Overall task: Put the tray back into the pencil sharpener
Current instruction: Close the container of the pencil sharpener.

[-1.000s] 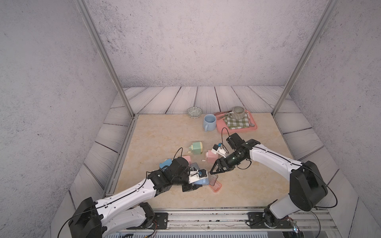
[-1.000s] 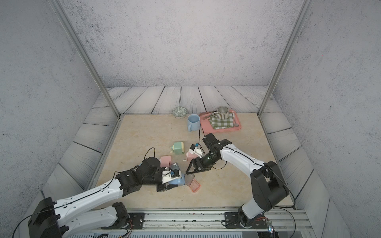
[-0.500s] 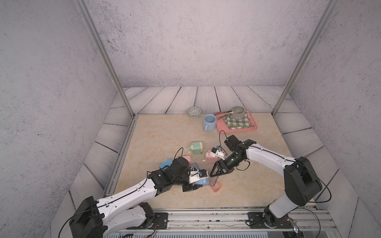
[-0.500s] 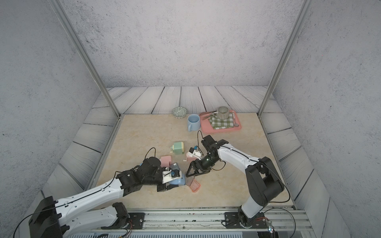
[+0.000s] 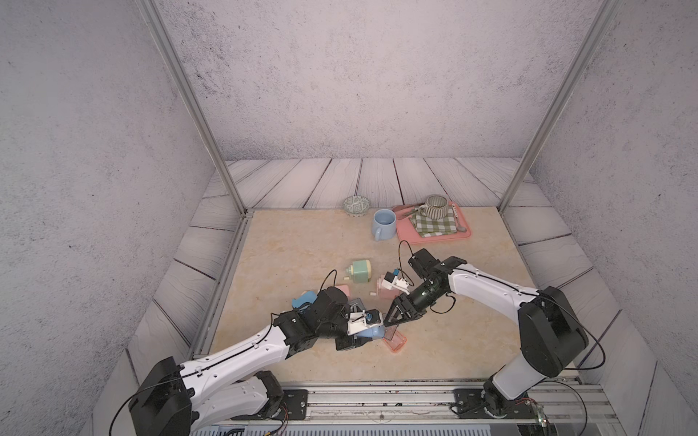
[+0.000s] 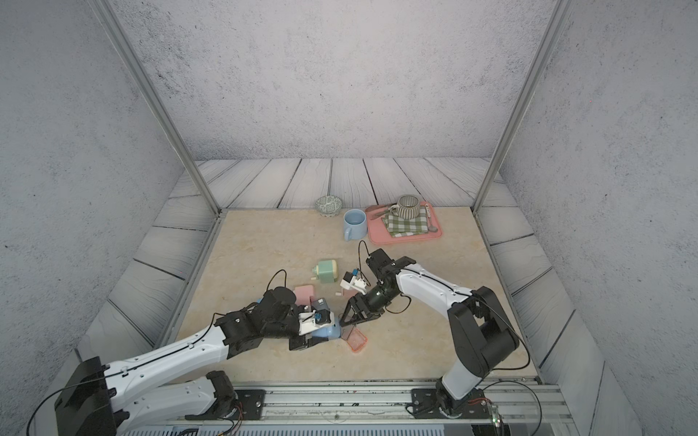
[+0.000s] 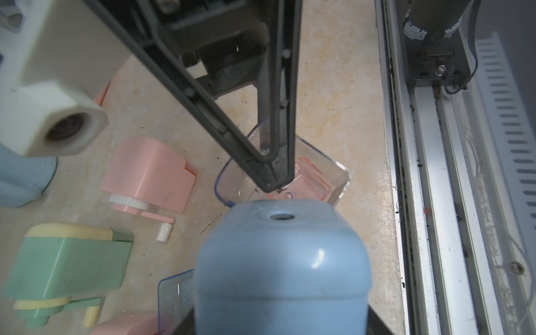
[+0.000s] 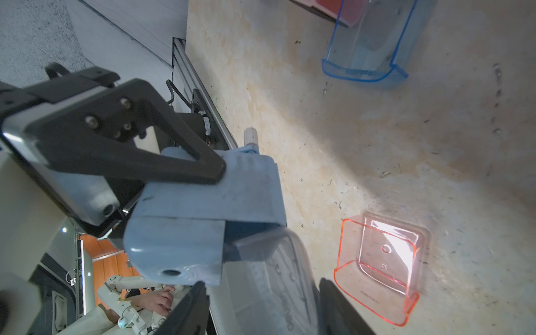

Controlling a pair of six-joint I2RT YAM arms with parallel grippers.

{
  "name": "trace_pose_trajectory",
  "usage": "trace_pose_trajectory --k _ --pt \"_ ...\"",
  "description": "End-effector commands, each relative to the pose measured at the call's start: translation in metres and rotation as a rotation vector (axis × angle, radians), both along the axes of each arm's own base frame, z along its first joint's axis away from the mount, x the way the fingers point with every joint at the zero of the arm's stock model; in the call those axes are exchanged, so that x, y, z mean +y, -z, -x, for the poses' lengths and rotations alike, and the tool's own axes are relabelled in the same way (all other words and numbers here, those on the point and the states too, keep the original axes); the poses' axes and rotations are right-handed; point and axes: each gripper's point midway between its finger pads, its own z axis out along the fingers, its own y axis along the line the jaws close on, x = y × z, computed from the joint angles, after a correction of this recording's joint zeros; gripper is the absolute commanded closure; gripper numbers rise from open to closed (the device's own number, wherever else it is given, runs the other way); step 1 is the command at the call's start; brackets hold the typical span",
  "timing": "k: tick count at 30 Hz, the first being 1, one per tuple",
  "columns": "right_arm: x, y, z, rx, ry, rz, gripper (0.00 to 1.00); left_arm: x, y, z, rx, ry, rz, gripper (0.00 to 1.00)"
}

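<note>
The clear tray [image 8: 275,269] sits at the near centre of the table [image 5: 302,245], just right of the blue pencil sharpener [image 7: 281,261]. One edge lies right by the sharpener's dark open slot, but I cannot tell whether any of it is inside.

The right gripper [image 5: 388,324] reaches down from the right, and its fingers [image 8: 336,310] stand on either side of the tray. I cannot tell whether they are pressing its walls or are just clear of them.

The left gripper [image 5: 366,330] comes in from the near left and is clamped on the sharpener's body. The end with the pencil hole points toward the right gripper.

An orange-edged tray [image 8: 377,261] lies just right of the clear tray, open side up. A blue-edged tray [image 8: 365,52] lies on the table a little farther back. A pink sharpener [image 7: 148,174] and a green sharpener [image 5: 360,270] lie farther back, near the middle.

At the far edge are a patterned bowl [image 5: 355,205] and a blue mug [image 5: 383,222]. To their right is a pink serving tray [image 5: 464,230] holding a checked cloth [image 5: 432,226] and a striped cup [image 5: 436,205].
</note>
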Motion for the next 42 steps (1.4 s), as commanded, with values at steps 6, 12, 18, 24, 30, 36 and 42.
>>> trace_pose_trajectory --k 6,12,18,24,30,36,42 --pt "0.005 -0.001 0.001 0.024 -0.013 -0.025 0.48 -0.008 -0.018 -0.009 -0.035 -0.016 0.047 0.8" --pt "0.006 -0.004 0.0 0.02 0.009 -0.029 0.55 -0.005 -0.018 -0.017 -0.024 -0.087 0.042 0.8" --pt "0.01 -0.008 -0.008 0.016 0.072 -0.043 0.6 -0.007 -0.024 -0.022 0.0 -0.148 0.085 0.8" --pt "0.01 -0.005 -0.012 0.01 0.136 -0.047 0.63 -0.008 -0.032 -0.029 0.022 -0.224 0.161 0.8" --pt "0.012 -0.006 -0.02 0.0 0.221 -0.057 0.65 -0.004 -0.038 -0.031 0.032 -0.273 0.208 0.8" --pt "0.015 -0.009 -0.027 0.01 0.277 -0.073 0.66 -0.008 -0.043 -0.025 0.045 -0.245 0.251 0.8" --pt "0.017 -0.014 -0.03 0.017 0.292 -0.084 0.67 -0.007 -0.046 -0.024 0.01 -0.223 0.271 0.79"
